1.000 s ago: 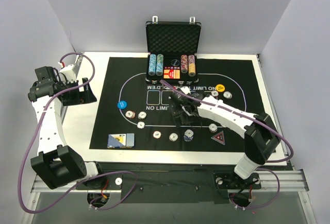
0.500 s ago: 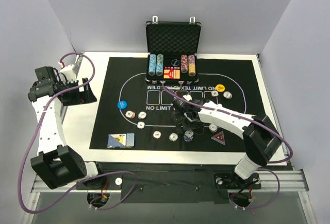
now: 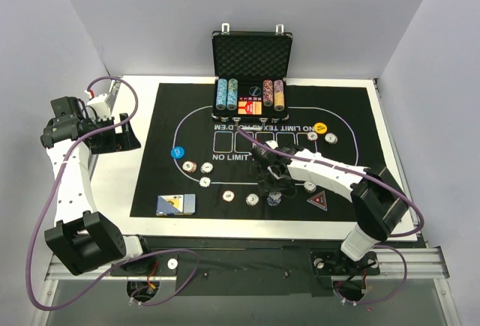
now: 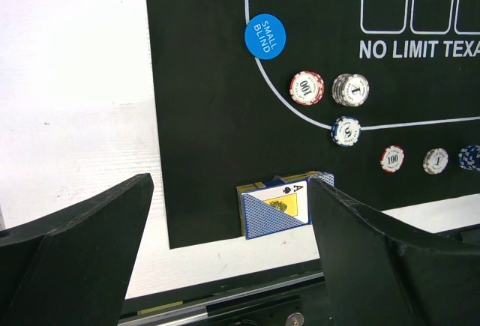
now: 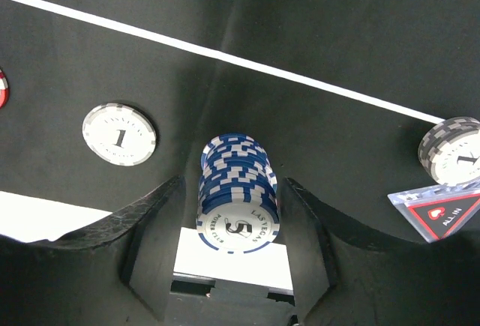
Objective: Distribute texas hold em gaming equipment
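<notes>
A stack of blue-and-white poker chips [image 5: 238,206] stands on the mat near its front edge [image 3: 274,196]. My right gripper [image 5: 234,187] straddles it low down. The right finger is almost touching; a thin gap shows on the left. A white "1" chip [image 5: 119,133], a grey chip stack [image 5: 454,150] and the black-red triangular marker [image 5: 442,213] lie around it. My left gripper [image 4: 231,183] hangs wide open over the table's left side [image 3: 124,137], holding nothing. Below it lies the blue-backed deck [image 4: 277,210] with an ace on top. The blue small-blind disc [image 4: 265,36] and a yellow disc [image 3: 320,127] rest on the mat.
The black case [image 3: 251,64] stands open at the back with chip columns inside. Single chips [image 3: 189,166] [image 3: 227,195] [image 3: 253,198] [image 3: 310,186] dot the black mat [image 3: 150,183]. White table shows left of the mat, with a metal rail along the near edge.
My right gripper has come toward the front of the mat and lowered around the blue chip stack, its jaws narrowing. The left arm has not moved.
</notes>
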`<action>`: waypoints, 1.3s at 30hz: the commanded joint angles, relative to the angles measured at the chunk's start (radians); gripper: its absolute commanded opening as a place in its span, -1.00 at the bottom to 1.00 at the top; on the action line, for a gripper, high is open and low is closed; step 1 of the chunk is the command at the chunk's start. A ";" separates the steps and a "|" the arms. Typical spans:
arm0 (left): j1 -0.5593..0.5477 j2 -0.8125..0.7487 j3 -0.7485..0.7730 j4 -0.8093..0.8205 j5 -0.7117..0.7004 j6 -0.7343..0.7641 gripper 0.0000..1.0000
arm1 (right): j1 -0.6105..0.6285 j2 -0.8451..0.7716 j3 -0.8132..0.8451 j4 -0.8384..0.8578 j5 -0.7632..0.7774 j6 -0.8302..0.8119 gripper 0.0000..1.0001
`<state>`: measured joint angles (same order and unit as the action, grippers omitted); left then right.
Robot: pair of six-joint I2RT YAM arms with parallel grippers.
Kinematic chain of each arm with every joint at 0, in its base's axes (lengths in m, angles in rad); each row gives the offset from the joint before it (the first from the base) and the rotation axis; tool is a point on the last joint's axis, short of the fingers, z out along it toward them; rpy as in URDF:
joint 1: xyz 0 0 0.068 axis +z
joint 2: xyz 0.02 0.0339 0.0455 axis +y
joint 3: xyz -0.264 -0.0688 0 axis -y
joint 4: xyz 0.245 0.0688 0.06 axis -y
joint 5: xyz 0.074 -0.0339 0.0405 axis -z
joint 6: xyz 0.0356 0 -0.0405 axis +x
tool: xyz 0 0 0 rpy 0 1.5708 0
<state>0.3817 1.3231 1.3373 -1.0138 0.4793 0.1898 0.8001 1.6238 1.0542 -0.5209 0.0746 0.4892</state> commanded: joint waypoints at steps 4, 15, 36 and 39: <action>0.008 -0.018 0.011 0.014 0.001 0.020 0.91 | 0.004 0.019 -0.023 -0.004 0.001 0.009 -0.13; 0.008 -0.022 0.011 0.012 -0.007 0.022 0.91 | 0.004 0.013 -0.037 -0.002 0.011 0.009 -0.25; 0.011 -0.024 0.011 0.014 -0.018 0.022 0.91 | -0.151 -0.067 0.099 -0.094 0.037 0.015 -0.89; 0.010 -0.024 0.010 0.014 -0.016 0.022 0.91 | -0.274 -0.041 0.157 -0.099 0.039 0.020 -0.89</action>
<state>0.3817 1.3224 1.3373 -1.0138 0.4591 0.1959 0.6422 1.5990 1.1233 -0.5610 0.0738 0.5003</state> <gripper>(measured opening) 0.957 0.391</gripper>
